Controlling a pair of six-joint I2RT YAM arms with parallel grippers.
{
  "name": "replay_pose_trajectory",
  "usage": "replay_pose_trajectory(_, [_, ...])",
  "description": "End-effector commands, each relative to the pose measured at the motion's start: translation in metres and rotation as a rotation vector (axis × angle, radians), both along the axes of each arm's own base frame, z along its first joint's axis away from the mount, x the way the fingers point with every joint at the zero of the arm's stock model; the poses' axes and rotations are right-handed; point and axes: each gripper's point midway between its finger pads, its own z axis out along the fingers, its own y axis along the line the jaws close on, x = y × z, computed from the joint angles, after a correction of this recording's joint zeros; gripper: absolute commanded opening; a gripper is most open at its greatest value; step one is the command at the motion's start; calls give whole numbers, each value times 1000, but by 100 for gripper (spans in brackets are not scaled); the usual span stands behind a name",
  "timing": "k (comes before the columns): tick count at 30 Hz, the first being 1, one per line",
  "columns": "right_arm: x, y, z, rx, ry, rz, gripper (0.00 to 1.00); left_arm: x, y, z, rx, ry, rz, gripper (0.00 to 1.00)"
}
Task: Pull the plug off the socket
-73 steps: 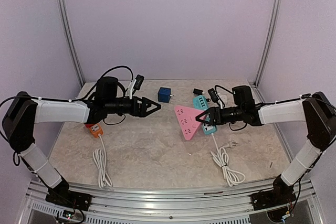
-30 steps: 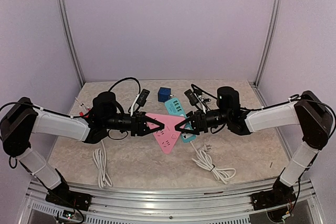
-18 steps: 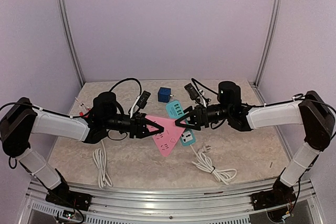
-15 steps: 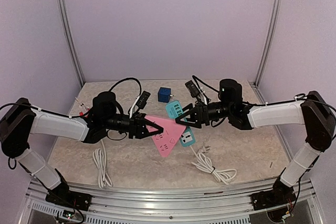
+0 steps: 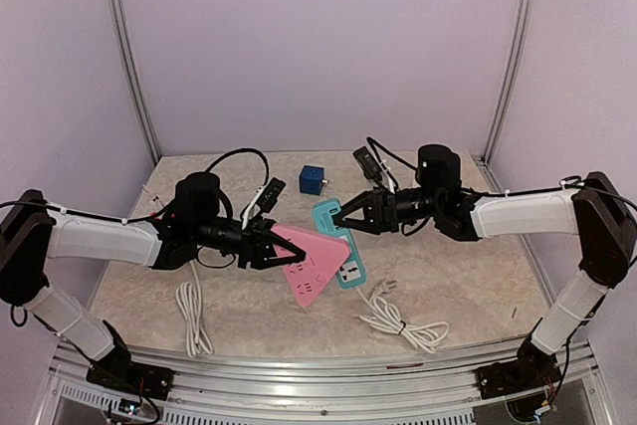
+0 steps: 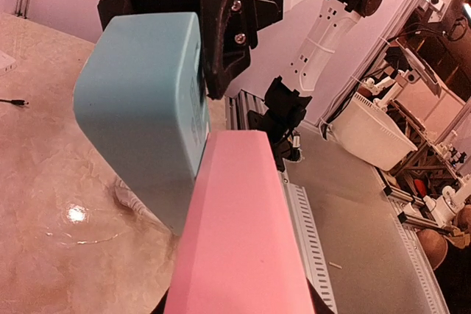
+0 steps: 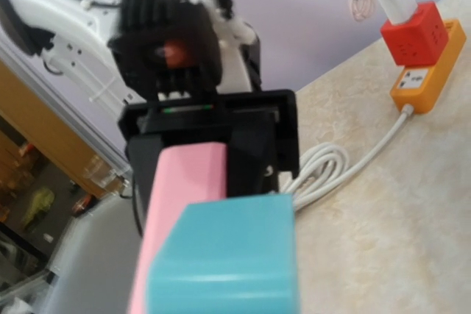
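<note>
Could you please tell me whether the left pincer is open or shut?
Shut on the pink power strip: the left pincer has its fingers pressed against both sides of the strip's edge, as the right wrist view shows.

From my pink strip (image 5: 309, 264): teal strip (image 5: 336, 241) touching at 2, blue cube (image 5: 313, 180) at 12, cord coil (image 5: 403, 320) at 4 (loose); 6 open.

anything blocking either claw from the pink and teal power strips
Nothing visible does. The left claw is shut on the pink power strip and the right claw on the teal power strip; the strips lie against each other.
</note>
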Motion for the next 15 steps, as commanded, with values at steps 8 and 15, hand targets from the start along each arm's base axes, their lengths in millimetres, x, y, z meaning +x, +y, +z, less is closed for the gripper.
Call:
replay_pose_trajectory(8, [9, 3, -7, -28, -17, -2, 19, -16, -4, 38, -60, -97, -65, 0])
replay_pose_trajectory(15, [16, 4, -17, -62, -20, -26, 0, -32, -9, 49, -80, -143, -111, 0])
